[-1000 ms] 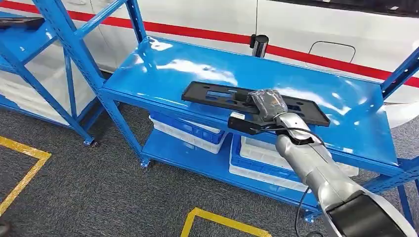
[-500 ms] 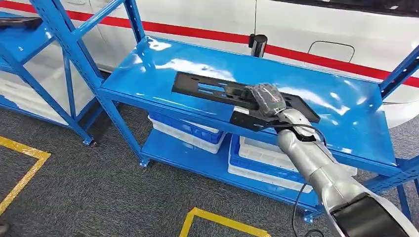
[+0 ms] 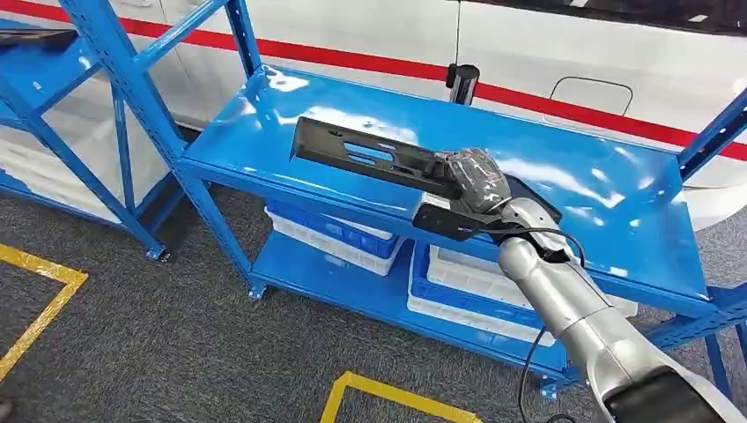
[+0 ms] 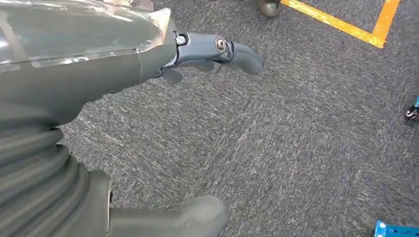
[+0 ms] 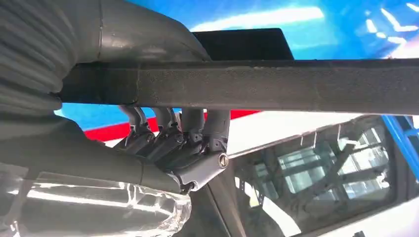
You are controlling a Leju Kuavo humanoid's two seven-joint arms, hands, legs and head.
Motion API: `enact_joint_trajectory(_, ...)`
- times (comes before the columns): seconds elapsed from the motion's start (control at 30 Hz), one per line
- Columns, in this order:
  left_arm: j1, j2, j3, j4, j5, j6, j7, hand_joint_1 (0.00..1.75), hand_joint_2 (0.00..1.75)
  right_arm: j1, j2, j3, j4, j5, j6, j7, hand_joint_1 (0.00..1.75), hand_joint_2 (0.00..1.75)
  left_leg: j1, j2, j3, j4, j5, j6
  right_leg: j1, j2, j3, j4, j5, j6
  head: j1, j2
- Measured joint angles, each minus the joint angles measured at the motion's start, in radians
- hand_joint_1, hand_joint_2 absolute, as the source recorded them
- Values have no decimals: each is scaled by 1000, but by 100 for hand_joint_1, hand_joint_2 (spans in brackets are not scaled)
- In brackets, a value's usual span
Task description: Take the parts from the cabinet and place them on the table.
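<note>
Your right hand [image 3: 474, 181] grips the long black part [image 3: 379, 159] near one end, fingers wrapped over its edge; the far end is tilted up above the blue shelf [image 3: 608, 211]. Your left hand [image 4: 148, 64] hangs over grey carpet [image 4: 296, 148], fingers apart, holding nothing.

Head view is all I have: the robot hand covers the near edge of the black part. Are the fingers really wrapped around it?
Observer: Yes. In the right wrist view the right robot hand has its fingers curled around the edge of the black part.
Operator: And my left?
Observer: The left robot hand hangs over grey carpet, holding nothing, fingers apart.
Operator: Anything near it?
Observer: A yellow floor line lies beyond its fingertips.
</note>
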Motion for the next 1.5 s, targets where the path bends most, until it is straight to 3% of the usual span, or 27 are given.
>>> enact_joint_trajectory(0.1, 1, -1, 0, 0, 0, 5, 0, 0, 175, 14, -3, -2, -9, 3, 0, 10, 147, 175, -7, -3, -2, 1, -1, 1, -1, -3, -1, 10, -3, 4, -4, 0)
enact_joint_trajectory(1.07, 2, -2, 0, 2, -13, 18, 13, 0, 175, 68, -22, -67, -76, 29, 6, 24, 147, 175, -7, -3, -3, 1, -1, 1, -1, -3, -2, 10, -3, 4, -3, 0)
enact_joint_trajectory(1.5, 2, -3, 0, 2, -15, -16, 23, 0, 175, 71, -25, -71, -81, 42, 10, 26, 147, 175, -7, -3, -3, 1, -1, 1, -1, -3, -2, 10, -3, 4, -3, 0)
